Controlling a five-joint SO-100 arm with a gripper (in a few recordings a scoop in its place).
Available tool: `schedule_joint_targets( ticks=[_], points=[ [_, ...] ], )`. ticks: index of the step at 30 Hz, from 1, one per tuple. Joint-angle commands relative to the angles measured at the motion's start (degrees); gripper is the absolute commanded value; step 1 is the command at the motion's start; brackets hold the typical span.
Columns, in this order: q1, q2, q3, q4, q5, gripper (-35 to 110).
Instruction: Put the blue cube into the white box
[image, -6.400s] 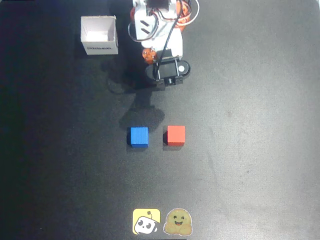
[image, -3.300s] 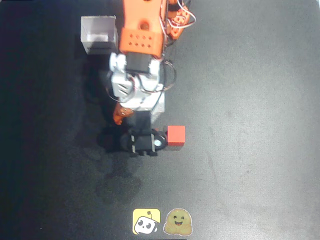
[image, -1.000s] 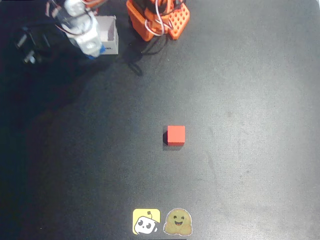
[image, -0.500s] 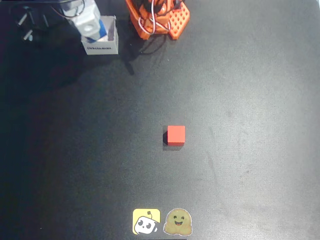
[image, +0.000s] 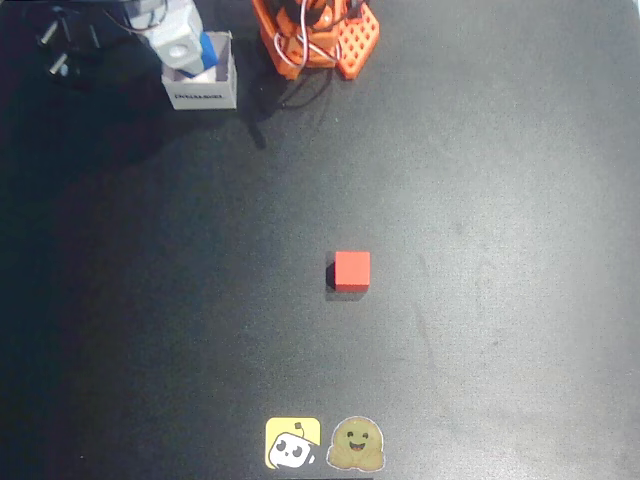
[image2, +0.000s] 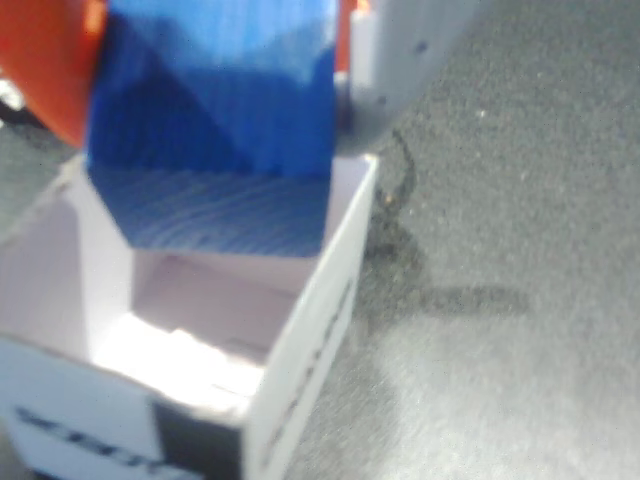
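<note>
Hand: white and grey, at the far left corner of the surface in the overhead view, poised directly above the white box; fingers closed on the blue cube, an orange finger pressed to the cube's left side and a pale grey one on its right in the wrist view. Blue cube: held in the hand, tilted, its lower corner just at the level of the box's open top, over the far part of the opening; in the overhead view a patch of blue shows beside the hand, over the box's opening. White box: square, open-topped, thin-walled, standing upright near the far edge of the surface, left of the arm's base; dark printed lettering on the side facing the near edge; interior pale and brightly lit on the floor in the wrist view. Arm base: orange, with loose white and red wires, at the far edge just right of the box. Red cube: lying flat near the middle of the surface, well apart from the box. Two stickers at the near edge: a yellow one with a robot face and a tan smiling face just beside it. Surface: dark, matte, finely speckled.
</note>
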Motion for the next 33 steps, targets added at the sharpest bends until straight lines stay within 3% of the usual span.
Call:
schedule_joint_targets(
  ticks=[1, 3, 11, 13, 16, 21, 27, 33],
  points=[
    [0.97, 1.58, 0.44, 4.83, -0.18, 2],
    [1.05, 1.41, 0.44, 4.13, -1.76, 15],
    [2.46, 1.49, 0.53, 3.69, -3.52, 24],
    [2.99, 1.58, 0.53, 3.43, -4.57, 20],
    [3.96, 1.67, 0.18, 3.16, -6.68, 0],
    [1.58, 1.32, -2.81, -1.32, -13.10, 0],
    [-13.80, 1.05, -7.65, -11.07, -27.51, 0],
    [-39.90, 0.44, -10.72, -17.67, -28.04, 0]
  ],
)
